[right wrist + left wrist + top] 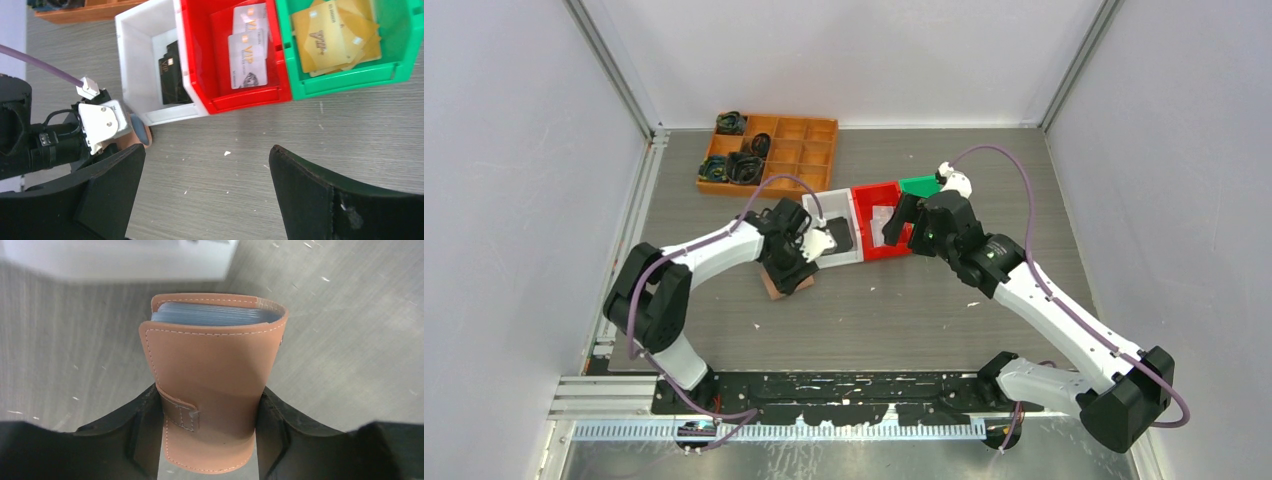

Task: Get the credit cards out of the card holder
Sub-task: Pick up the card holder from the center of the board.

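The salmon-pink card holder (215, 375) stands folded on the table with its snap tab fastened, and bluish clear sleeves (215, 314) show at its top edge. Any cards inside cannot be made out. My left gripper (209, 400) has a black finger pressed against each side of the holder's lower part. From above, the holder (786, 283) sits under my left gripper (796, 262). My right gripper (206, 155) hangs open over the red bin, nothing between its fingers. Loose credit cards (247, 55) lie in the red bin.
Three bins stand in a row: white (140, 55) with black cards, red (200, 60) with white VIP cards, green (345, 80) with gold cards. An orange compartment tray (796, 185) with dark items stands at the back left. White walls enclose the table.
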`<act>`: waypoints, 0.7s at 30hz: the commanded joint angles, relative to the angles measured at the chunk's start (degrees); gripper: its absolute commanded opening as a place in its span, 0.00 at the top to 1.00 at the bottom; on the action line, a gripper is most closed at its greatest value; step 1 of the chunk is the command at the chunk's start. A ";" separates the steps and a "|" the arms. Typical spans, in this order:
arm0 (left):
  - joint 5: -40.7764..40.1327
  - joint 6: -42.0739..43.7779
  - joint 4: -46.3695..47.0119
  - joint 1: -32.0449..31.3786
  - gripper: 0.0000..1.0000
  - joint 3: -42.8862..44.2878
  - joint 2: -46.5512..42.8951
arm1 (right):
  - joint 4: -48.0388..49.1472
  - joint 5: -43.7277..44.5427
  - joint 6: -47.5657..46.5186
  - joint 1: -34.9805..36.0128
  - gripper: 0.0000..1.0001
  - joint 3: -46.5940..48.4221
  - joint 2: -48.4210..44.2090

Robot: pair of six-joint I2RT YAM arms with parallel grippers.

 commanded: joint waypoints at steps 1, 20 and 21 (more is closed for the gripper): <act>10.84 -1.79 -11.45 2.80 0.71 5.86 -8.68 | 4.33 -7.54 -0.17 -0.13 0.00 3.02 -0.64; 21.24 -1.07 -30.44 4.51 0.74 24.93 -29.51 | 31.66 -45.60 21.09 2.74 0.01 7.77 9.73; 19.62 -0.90 -29.79 3.22 0.74 24.05 -30.37 | 31.73 -45.29 21.44 3.41 0.01 8.41 10.13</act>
